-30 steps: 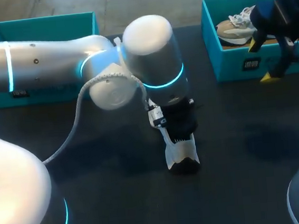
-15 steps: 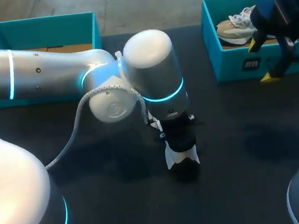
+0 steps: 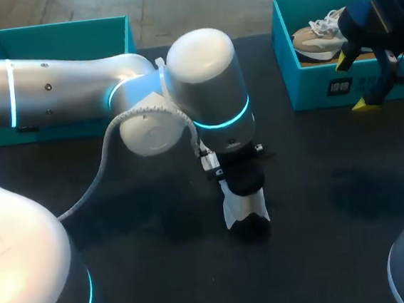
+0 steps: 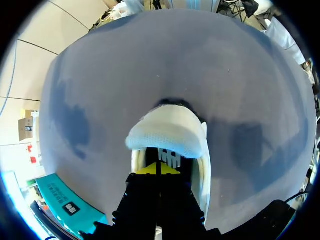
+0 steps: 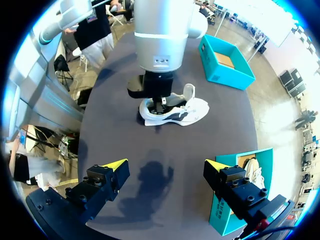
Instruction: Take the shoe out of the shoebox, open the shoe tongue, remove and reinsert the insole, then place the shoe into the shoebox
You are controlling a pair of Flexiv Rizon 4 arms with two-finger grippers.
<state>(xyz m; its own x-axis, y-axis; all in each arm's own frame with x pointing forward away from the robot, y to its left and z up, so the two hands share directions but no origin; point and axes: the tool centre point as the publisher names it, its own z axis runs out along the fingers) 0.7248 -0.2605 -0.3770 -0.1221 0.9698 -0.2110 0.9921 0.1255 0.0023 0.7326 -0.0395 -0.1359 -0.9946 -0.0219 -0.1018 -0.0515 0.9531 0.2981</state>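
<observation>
Slight wobble only since a second ago: left gripper (image 4: 158,169) same spot, sunk into shoe (image 3: 244,206) opening mid-table (image 3: 336,203), tips pinched together, likely after the insole; catch not visible. Right gripper (image 5: 165,165) parked wide open by shoebox (image 3: 289,78), keeping clear.

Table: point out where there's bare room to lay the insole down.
Free: the dark tabletop between the white shoe and the right box, and the strip between the shoe and the near edge. Crowded: around the shoe under the left arm, and by the right gripper at that box.
</observation>
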